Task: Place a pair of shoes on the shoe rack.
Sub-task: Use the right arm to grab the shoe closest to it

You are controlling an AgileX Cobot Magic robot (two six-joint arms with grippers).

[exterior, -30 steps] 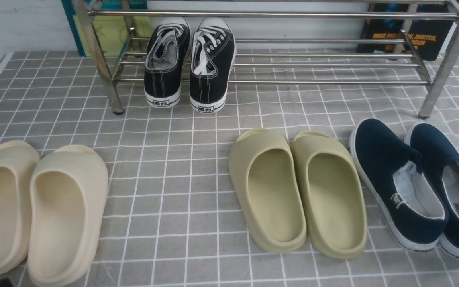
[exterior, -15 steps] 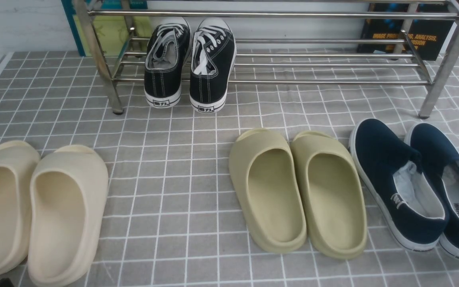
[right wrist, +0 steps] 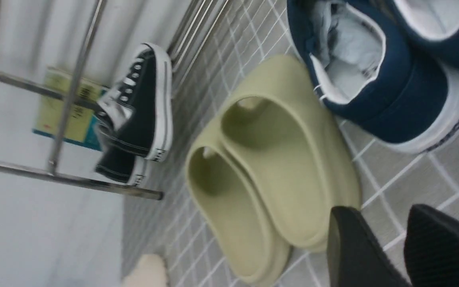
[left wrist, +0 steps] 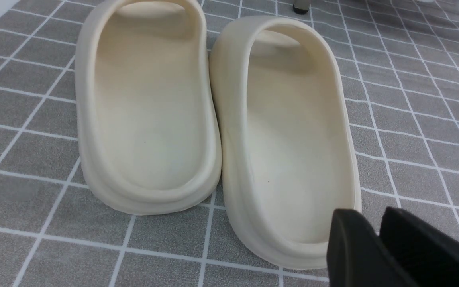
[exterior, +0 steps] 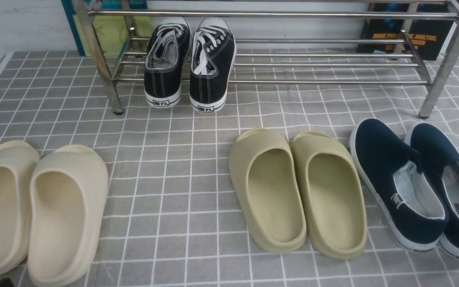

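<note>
The pair of navy slip-on shoes stands on the checked cloth at the front right, left shoe (exterior: 389,167) and right shoe (exterior: 436,155), toes toward the rack. They also show in the right wrist view (right wrist: 389,91). The silver shoe rack (exterior: 293,15) runs along the back. My right gripper (right wrist: 381,215) is open and empty, low over the cloth just short of the navy shoes' heels, beside the olive slippers. My left gripper (left wrist: 373,217) is part open and empty at the heel of a cream slipper (left wrist: 293,139). Neither gripper shows clearly in the front view.
A pair of black lace-up sneakers (exterior: 189,67) sits on the rack's lower bars at the left. Olive slippers (exterior: 297,191) lie left of the navy shoes. Cream slippers (exterior: 38,211) lie at the front left. Books lean behind the rack.
A dark bit of the right arm has come into the front view's bottom right corner. The shoes and slippers have not moved.
</note>
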